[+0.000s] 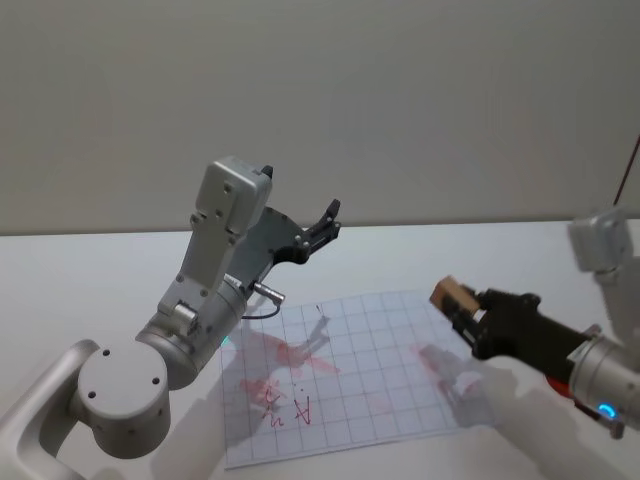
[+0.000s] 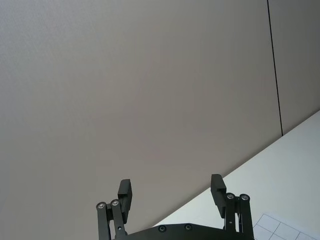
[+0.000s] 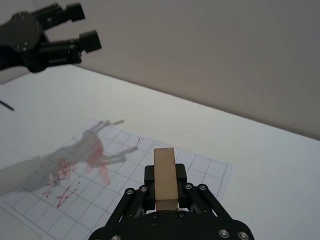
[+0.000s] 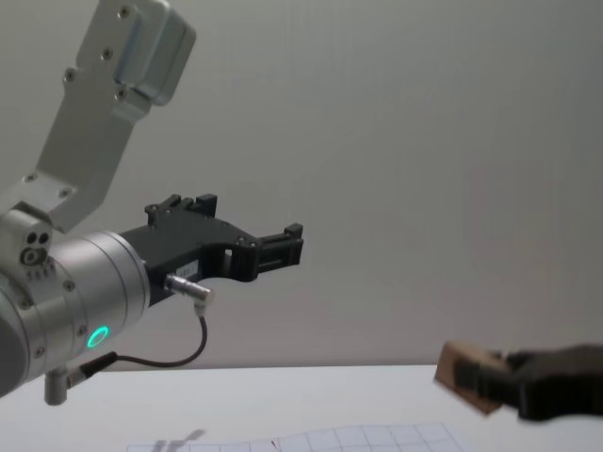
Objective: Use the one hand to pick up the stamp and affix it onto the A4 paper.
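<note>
White table (image 1: 100, 262) is partly covered by a gridded paper (image 1: 390, 370). A stamp (image 1: 450, 295) is clamped end-out in the right claw (image 1: 462, 310) above the paper's right edge; the sheet lies below and leftward. The left claw (image 1: 328, 222) is held high, spread, empty.

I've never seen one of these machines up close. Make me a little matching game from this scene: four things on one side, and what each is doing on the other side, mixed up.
Things:
1. stamp
2. paper
3. left end effector
4. right end effector

States:
A. lying flat on the table, with red marks on it
B. open, raised in the air, holding nothing
C. shut around a wooden block
D. gripped and held off the table

Pairs: 1-D, 2-A, 3-B, 4-C
</note>
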Action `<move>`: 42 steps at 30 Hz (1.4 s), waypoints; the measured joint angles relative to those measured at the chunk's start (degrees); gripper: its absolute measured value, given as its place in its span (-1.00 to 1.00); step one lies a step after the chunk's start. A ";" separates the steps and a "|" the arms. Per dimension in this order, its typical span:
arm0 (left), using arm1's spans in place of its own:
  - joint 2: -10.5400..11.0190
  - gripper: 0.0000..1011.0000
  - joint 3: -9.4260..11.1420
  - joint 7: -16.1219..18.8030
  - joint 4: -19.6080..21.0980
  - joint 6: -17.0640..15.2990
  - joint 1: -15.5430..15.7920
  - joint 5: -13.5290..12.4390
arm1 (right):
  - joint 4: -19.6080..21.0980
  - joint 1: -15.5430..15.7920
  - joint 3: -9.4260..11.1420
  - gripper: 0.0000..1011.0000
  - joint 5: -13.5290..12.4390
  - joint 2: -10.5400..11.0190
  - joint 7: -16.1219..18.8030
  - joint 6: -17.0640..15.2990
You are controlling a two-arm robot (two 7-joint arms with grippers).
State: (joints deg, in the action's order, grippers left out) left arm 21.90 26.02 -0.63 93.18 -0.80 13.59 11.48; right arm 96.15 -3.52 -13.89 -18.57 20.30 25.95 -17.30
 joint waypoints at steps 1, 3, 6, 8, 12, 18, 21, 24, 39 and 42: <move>0.00 0.98 0.00 0.00 0.00 0.00 0.00 0.00 | -0.52 -0.15 -0.25 -0.56 0.51 -0.11 0.41 -0.01; 0.00 0.98 0.01 0.00 0.00 0.00 0.00 0.00 | -1.76 -0.48 -0.85 -0.56 2.02 -0.36 1.54 -0.01; 0.00 0.98 0.00 0.00 0.00 0.00 0.00 0.00 | -3.54 -0.97 -1.68 -0.56 3.86 -0.71 3.06 0.15; 0.00 0.98 0.00 0.00 0.00 0.00 0.00 0.00 | -4.66 -1.32 -2.18 -0.56 4.93 -1.00 4.01 0.33; -0.01 0.98 0.00 0.00 0.00 0.00 0.00 0.00 | -6.56 -1.78 -3.00 -0.56 6.52 -1.42 5.24 0.66; 0.00 0.98 0.00 0.00 0.00 0.00 0.00 0.00 | -8.65 -2.13 -3.94 -0.56 8.33 -1.82 6.43 1.00; 0.00 0.98 0.00 0.00 0.00 0.00 0.00 0.00 | -9.55 -2.16 -4.35 -0.56 9.00 -1.91 6.77 1.10; 0.00 0.98 0.00 0.00 0.00 0.00 0.00 0.00 | -10.21 -2.14 -4.62 -0.56 9.58 -1.92 6.95 1.14; 0.00 0.98 0.00 0.00 0.00 0.00 0.00 0.00 | -11.83 -1.89 -5.42 -0.56 10.79 -1.87 6.74 1.82; 0.00 0.98 0.00 0.00 0.00 0.00 0.00 0.00 | -12.02 -1.85 -5.56 -0.56 10.79 -1.95 6.40 2.29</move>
State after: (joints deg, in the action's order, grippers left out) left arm 21.89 26.02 -0.63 93.18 -0.80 13.59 11.48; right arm 84.13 -5.37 -19.45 -7.79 18.35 32.35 -15.01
